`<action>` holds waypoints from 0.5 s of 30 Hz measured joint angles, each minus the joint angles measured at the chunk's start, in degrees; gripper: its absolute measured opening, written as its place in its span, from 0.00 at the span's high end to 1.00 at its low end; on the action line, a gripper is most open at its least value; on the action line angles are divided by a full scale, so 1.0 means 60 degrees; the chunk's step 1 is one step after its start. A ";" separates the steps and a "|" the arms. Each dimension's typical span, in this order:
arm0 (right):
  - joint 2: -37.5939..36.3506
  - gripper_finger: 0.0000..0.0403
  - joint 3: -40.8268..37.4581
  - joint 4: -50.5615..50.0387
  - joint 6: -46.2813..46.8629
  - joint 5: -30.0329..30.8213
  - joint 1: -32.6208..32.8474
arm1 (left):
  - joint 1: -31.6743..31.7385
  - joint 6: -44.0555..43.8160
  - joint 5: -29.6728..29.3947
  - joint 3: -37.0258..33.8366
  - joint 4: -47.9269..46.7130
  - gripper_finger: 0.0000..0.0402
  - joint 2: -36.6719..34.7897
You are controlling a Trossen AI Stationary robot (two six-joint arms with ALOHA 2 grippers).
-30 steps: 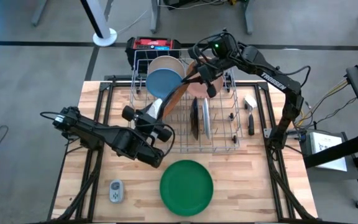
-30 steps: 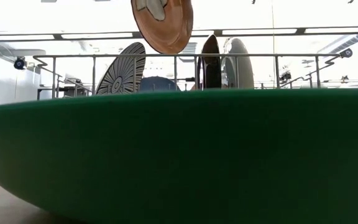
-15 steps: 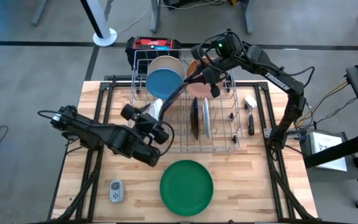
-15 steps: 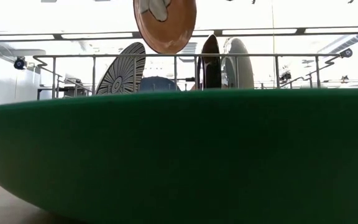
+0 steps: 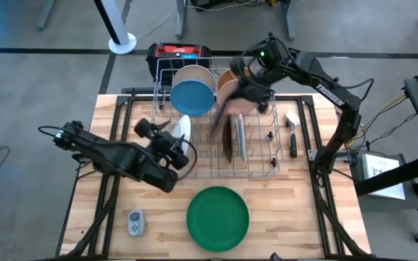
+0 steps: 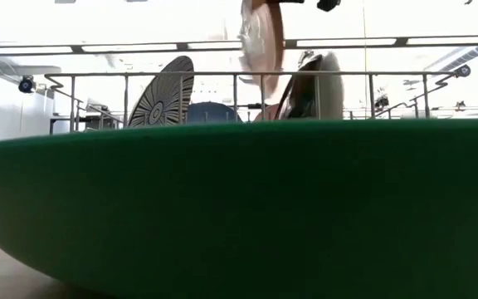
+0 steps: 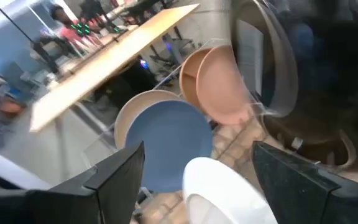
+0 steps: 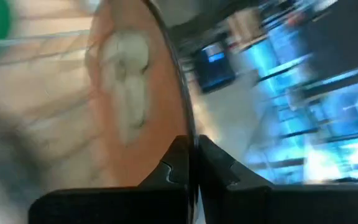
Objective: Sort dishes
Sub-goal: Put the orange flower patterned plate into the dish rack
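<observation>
- While the right gripper point(image 5: 247, 85) is over the back of the wire rack point(image 5: 263, 165), its fingers are pinched tight on the rim of a brown plate point(image 8: 126, 99) with a pale patch on its face, as the right wrist view shows.
- From the high view, the brown plate hangs edge-on and blurred below that gripper, above the rack's middle slots.
- From the low view, the same plate point(image 6: 262, 41) reaches just below the line of the rack's top rail, tilted nearly on edge.
- Left gripper point(image 5: 167, 139): at the rack's left side, fingers spread wide, nothing between them.
- Left wrist view: the two dark fingers point(image 7: 120, 174) stand apart, with a white dish point(image 7: 225, 190) just beyond them.
- White dish point(image 5: 182, 130): inside the rack at its left edge, just beside the left gripper; contact cannot be determined.
- Blue plate point(image 5: 192, 96): upright at the rack's back left, with a tan plate point(image 5: 194, 72) directly behind it.
- Pink plate point(image 7: 224, 84): upright beside the blue plate, toward the rack's back right.
- Dark brown plate point(image 5: 228, 138) and a white plate point(image 5: 240, 138): upright side by side in the rack's middle slots.
- Striped plate point(image 6: 163, 93): leaning in the rack, visible in the low view.
- Large green plate point(image 5: 218, 217): flat on the wooden table point(image 5: 296, 217), in front of the rack, well apart from both grippers.
- Small grey gadget point(image 5: 135, 222): on the table to the left of the green plate.
</observation>
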 joint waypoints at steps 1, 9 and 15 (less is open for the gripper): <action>-0.0033 1.00 -0.0037 -0.0230 -0.0216 0.0074 -0.0004 | -0.0010 -0.0019 -0.0036 0.0026 -0.0034 0.29 -0.0054; -0.0071 1.00 -0.0011 -0.0229 -0.0510 -0.0152 0.0036 | -0.0103 -0.0148 -0.0313 -0.0001 -0.0161 0.29 -0.0420; -0.0033 1.00 -0.0029 0.0190 -0.0633 -0.0320 0.0062 | -0.0107 -0.0150 -0.0400 -0.0009 -0.0236 0.29 -0.0430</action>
